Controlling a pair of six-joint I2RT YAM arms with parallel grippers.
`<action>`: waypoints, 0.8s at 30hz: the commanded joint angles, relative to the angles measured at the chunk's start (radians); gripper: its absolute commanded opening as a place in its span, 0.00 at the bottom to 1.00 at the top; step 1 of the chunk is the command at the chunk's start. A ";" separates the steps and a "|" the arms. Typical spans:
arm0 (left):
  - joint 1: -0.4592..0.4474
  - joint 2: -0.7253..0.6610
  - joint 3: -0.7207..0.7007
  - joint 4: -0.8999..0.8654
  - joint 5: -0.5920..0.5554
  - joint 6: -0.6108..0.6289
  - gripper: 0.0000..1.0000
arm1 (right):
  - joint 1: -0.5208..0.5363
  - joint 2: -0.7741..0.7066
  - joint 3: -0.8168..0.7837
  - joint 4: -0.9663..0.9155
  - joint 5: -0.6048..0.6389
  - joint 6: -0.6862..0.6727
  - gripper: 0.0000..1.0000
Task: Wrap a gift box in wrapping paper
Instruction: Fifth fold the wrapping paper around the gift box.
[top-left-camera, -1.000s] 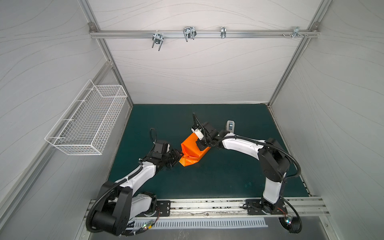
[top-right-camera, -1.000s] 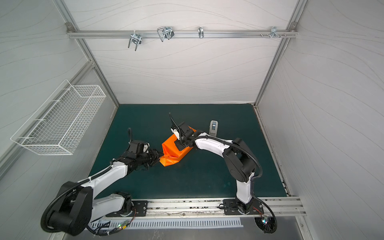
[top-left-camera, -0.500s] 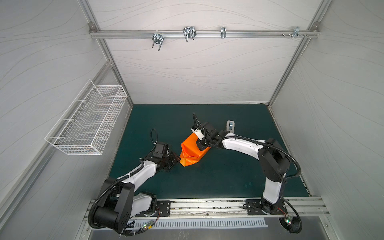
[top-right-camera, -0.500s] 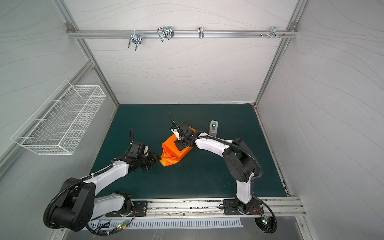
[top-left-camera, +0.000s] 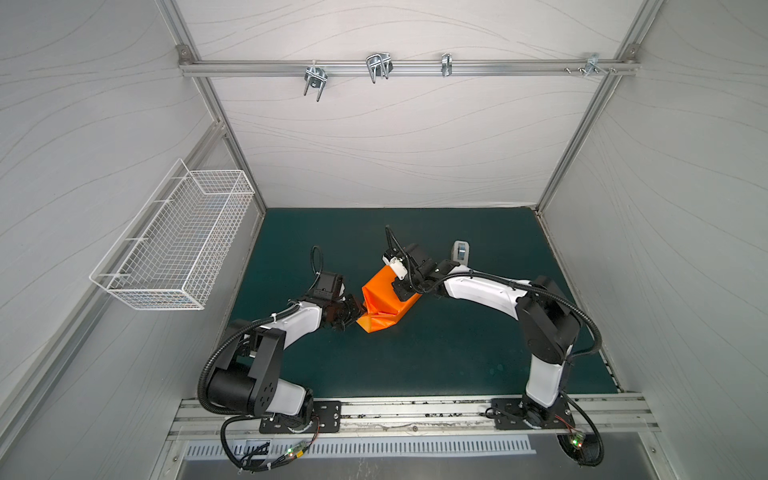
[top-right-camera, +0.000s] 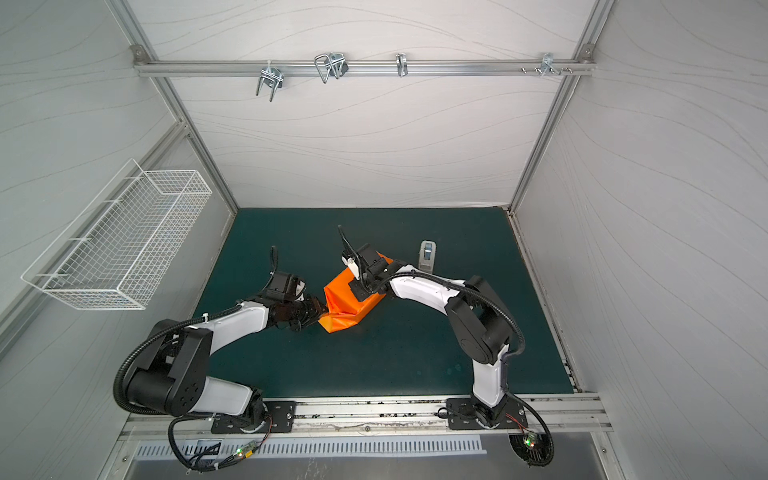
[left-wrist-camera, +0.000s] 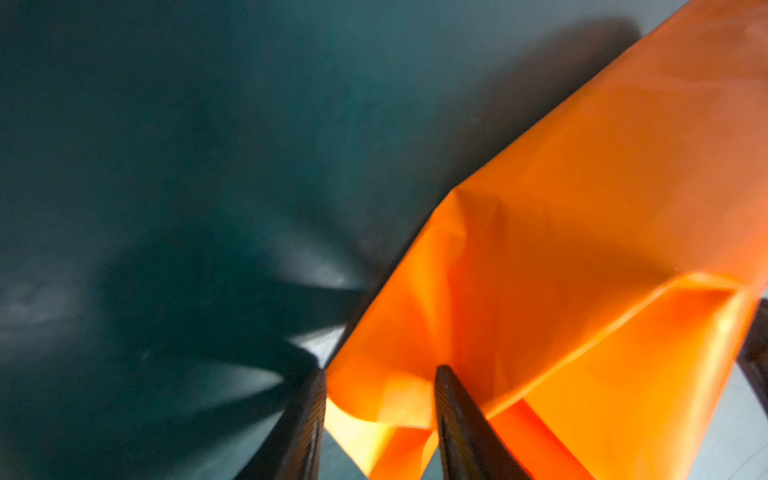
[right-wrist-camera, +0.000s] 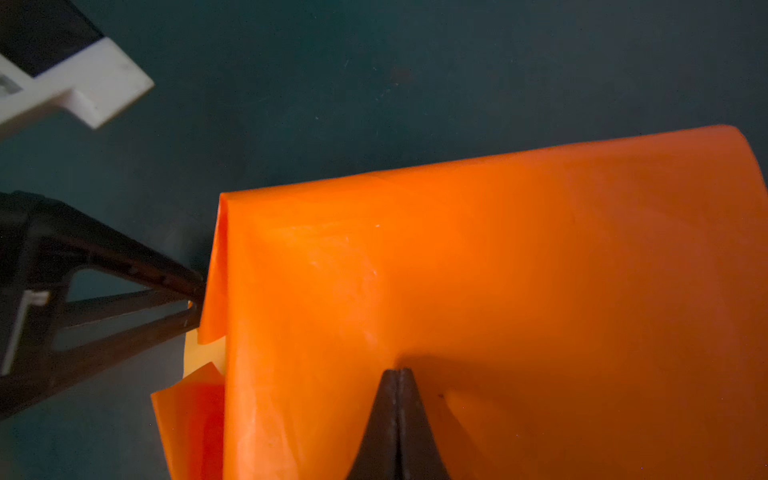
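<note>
— Well, how should that end fold have gone?
— The left gripper's (left-wrist-camera: 380, 372) jaws stood apart astride the wrapping paper's (top-left-camera: 384, 301) loose flap. I'd judge: close gently, then crease inward. The right gripper (right-wrist-camera: 397, 374), jaws together, pressed the paper's top. The gift box was hidden, presumably inside.
— Surroundings?
— Dark green mat (top-left-camera: 436, 353). The tape dispenser (top-left-camera: 460, 252) sat near the paper, the wire basket (top-left-camera: 174, 245) well apart.
</note>
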 joint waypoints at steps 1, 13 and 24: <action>0.001 0.069 0.032 0.008 0.003 0.035 0.45 | 0.019 0.099 -0.070 -0.214 -0.062 -0.019 0.03; -0.031 0.106 0.071 -0.074 -0.051 0.092 0.44 | 0.017 0.101 -0.074 -0.211 -0.064 -0.024 0.03; -0.031 0.010 0.088 -0.225 -0.202 0.172 0.44 | 0.017 0.103 -0.081 -0.204 -0.073 -0.024 0.03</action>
